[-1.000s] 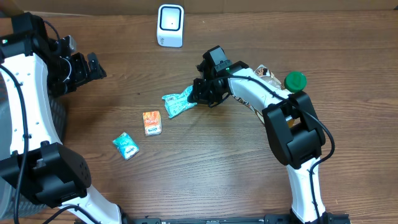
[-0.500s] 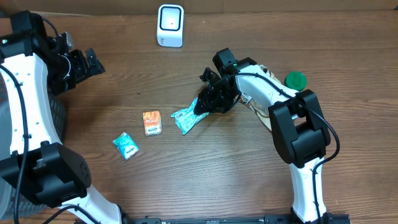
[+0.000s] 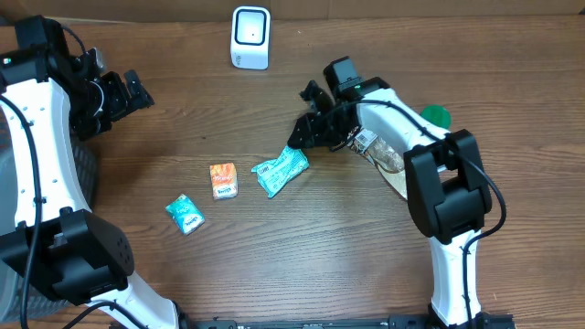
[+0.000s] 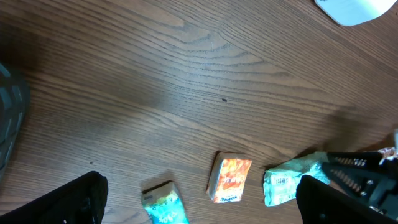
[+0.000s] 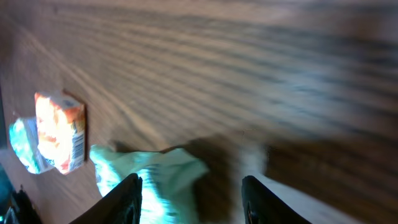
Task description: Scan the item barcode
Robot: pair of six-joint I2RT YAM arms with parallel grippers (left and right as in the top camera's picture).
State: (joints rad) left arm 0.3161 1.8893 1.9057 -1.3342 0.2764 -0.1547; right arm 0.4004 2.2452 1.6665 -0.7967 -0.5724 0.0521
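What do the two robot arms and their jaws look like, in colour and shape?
The left arm and the right arm both have rounded white shells joined by bulky black joint blocks. A thin black cable runs along each arm. The jaws on both are black.

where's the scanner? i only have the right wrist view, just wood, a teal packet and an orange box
observer: The white scanner stands at the far edge of the table, well beyond the packet.
operator: is the packet in my fingers
observer: No. Overhead shows it lying flat on the table, with the right fingers open just off its upper right end.
operator: where's the other arm
observer: The left fingers are open too, over the table's far left, nowhere near the orange box.
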